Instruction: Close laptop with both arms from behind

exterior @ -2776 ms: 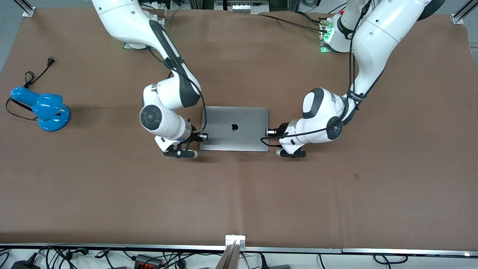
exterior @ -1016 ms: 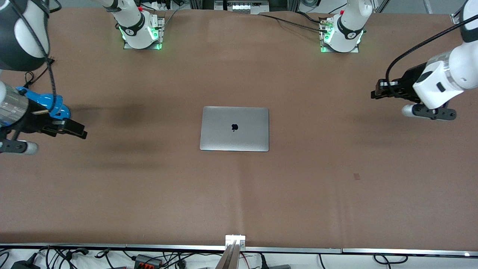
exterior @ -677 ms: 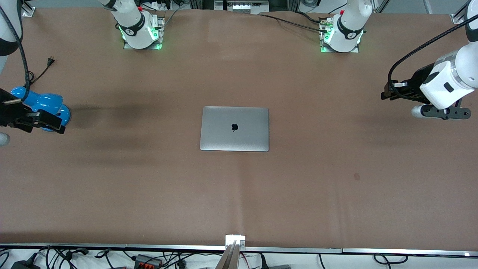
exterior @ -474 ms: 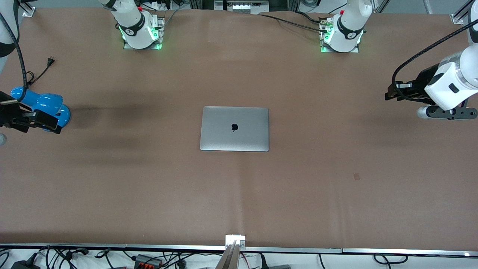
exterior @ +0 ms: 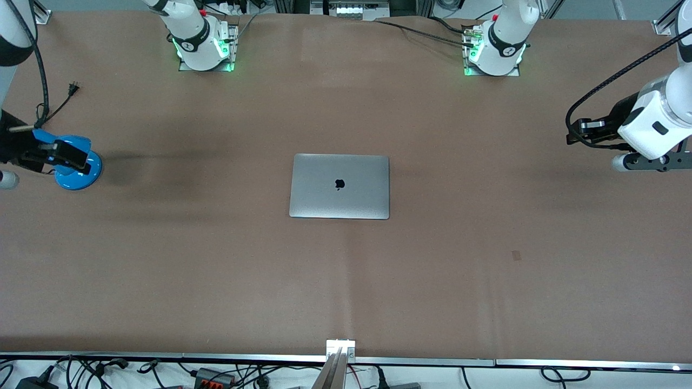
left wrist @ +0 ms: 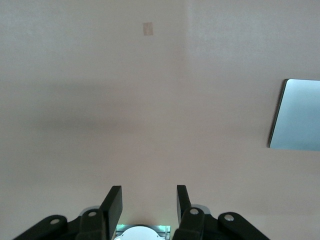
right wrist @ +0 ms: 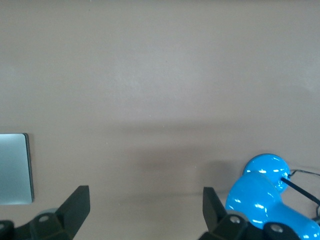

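Observation:
The laptop [exterior: 339,186] lies shut and flat at the middle of the table, silver lid up with the black apple logo showing. My left gripper [exterior: 581,131] hangs in the air over the left arm's end of the table, open and empty; its wrist view shows its gripper [left wrist: 146,200] and a corner of the laptop [left wrist: 300,115] far off. My right gripper [exterior: 65,154] hangs over the blue lamp at the right arm's end, open wide and empty; its wrist view shows its gripper [right wrist: 145,200] and the laptop's edge [right wrist: 15,167].
A blue desk lamp [exterior: 75,167] with a black cord stands at the right arm's end of the table, partly covered by my right gripper; it also shows in the right wrist view [right wrist: 265,197]. The arm bases [exterior: 205,48] [exterior: 494,51] stand along the table's edge farthest from the front camera.
Both grippers have left the shut laptop's sides and drawn away to the table's two ends. The right gripper now hangs over the lamp. The laptop has not moved.

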`<state>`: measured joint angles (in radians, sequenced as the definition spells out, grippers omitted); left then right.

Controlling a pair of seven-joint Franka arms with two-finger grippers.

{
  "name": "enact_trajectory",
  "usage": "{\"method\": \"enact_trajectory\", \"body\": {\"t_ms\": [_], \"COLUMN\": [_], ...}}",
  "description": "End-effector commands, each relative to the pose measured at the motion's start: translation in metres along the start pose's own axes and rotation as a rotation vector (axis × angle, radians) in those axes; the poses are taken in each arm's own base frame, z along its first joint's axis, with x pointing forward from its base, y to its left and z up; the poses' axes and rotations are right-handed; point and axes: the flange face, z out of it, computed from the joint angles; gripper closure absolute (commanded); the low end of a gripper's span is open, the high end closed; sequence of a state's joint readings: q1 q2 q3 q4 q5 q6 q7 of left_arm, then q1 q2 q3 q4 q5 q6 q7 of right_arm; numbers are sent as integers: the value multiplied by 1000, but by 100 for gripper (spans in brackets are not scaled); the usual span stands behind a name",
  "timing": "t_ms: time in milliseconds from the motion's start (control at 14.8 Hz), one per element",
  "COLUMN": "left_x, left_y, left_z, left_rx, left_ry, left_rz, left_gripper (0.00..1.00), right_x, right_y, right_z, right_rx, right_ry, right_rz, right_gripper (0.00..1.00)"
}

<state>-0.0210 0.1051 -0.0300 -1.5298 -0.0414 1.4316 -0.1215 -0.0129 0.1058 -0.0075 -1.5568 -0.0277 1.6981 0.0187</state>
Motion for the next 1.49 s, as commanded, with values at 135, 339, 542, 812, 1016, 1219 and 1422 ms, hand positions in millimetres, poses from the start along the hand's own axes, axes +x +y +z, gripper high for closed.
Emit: {"method": "enact_trajectory", "body": {"t_ms": [135,339,542,812,1016,1219,1422], "left_x": [-10,-7,-8,-8,-8,-8,-8], "left_y": [-1,-4,-3,-4,-4,-4,-4], "left_z": [-1,1,-1,-3,-2,-2,-2], "left_rx": [17,18,17,16,16,16,16], "left_ry": [63,59,62,66,63,63,62], "left_rz": [-26,-32,-28,-27,-29,-29,-29], "left_gripper": [23,0,0,0,0,0,0], "right_x": [-61,-70,-74,-75,-76,-75,-74], "right_y": [1,2,1,3,5,4,5], "right_z": [-1,-11,-12,-12,-14,-13,-15], "right_rx": [-17,-15,-9,-9,-7,-7,1], "right_ry": [-2,-23,-32,-34,-28,-31,-20], "right_rz": [-34,-31,-42,-43,-37,-39,-33], "right_gripper": [0,0,0,0,0,0,0]}}
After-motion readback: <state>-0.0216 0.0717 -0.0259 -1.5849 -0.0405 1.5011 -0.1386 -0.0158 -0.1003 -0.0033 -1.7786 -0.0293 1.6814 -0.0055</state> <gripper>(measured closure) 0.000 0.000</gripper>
